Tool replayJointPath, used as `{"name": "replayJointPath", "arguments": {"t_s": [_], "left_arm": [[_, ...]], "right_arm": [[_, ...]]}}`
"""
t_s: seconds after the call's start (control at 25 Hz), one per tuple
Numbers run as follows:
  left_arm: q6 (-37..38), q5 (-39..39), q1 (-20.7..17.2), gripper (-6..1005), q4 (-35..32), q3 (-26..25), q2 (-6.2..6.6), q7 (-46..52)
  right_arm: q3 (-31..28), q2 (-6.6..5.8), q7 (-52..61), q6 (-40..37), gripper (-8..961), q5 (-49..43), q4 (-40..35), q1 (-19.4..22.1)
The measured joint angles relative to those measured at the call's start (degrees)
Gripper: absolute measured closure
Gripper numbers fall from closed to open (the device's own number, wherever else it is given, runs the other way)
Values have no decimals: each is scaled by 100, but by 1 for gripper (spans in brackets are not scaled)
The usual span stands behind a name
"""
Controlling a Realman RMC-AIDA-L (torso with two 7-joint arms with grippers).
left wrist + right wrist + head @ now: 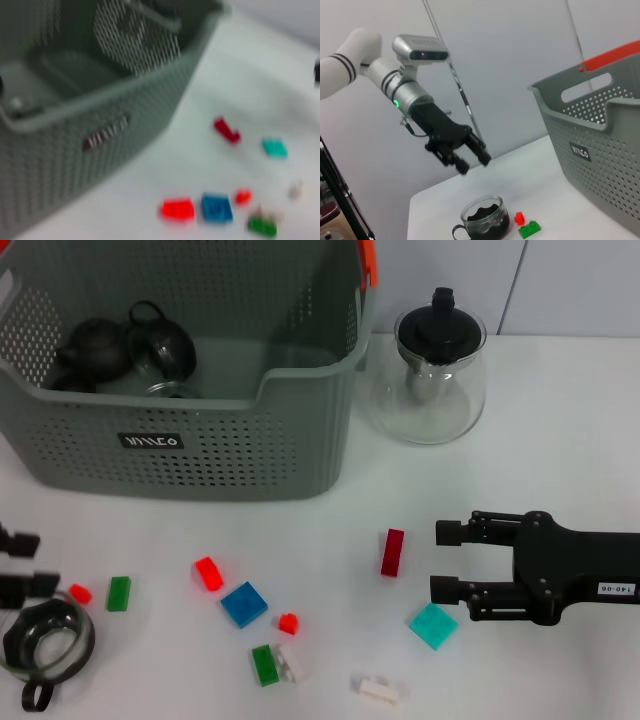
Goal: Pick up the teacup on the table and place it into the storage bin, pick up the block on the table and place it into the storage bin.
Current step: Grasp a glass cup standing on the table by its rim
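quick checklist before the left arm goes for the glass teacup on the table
1. Left gripper open: ok, fingers spread above the table.
2. Glass teacup upright, free of the gripper: ok.
3. Clutter near the cup: not ok, a small red block and a green block lie just beside it.
4. Storage bin has room: ok, dark and glass teaware sits at its left, rest bare.
5. Right gripper clear of the path: ok, open over the table's right side near the dark red block.
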State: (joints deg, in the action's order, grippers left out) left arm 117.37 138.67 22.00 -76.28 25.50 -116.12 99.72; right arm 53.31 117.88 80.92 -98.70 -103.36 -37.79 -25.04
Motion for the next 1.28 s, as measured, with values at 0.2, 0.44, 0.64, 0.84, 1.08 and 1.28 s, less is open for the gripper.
{"name": "replayJointPath", "arguments": {"t_s": [0.2,0.44,0.64,0.84,1.08,1.28], "left_arm": [[-394,535,34,457,-308,727,-233,-75],[-1449,1245,3,472,-669,1296,-649,-85],[-1620,1559,-14,484,-650,1367,-685,-77],[-1650,1692,-63,497,-638,1334,-688,-61],[-1995,1937,-100,511,-333,1303,-681,-39],[-2292,2017,-117,524,-24,1289,-694,-31]], "right_arm": [[15,1,-3,-1,163,0,0,-17],[11,11,-1,-5,163,0,0,-3],[1,16,2,-17,163,0,0,3],[-1,15,2,-4,163,0,5,1],[2,16,3,-1,163,0,53,-11],[-4,10,3,0,163,0,64,-6]]}}
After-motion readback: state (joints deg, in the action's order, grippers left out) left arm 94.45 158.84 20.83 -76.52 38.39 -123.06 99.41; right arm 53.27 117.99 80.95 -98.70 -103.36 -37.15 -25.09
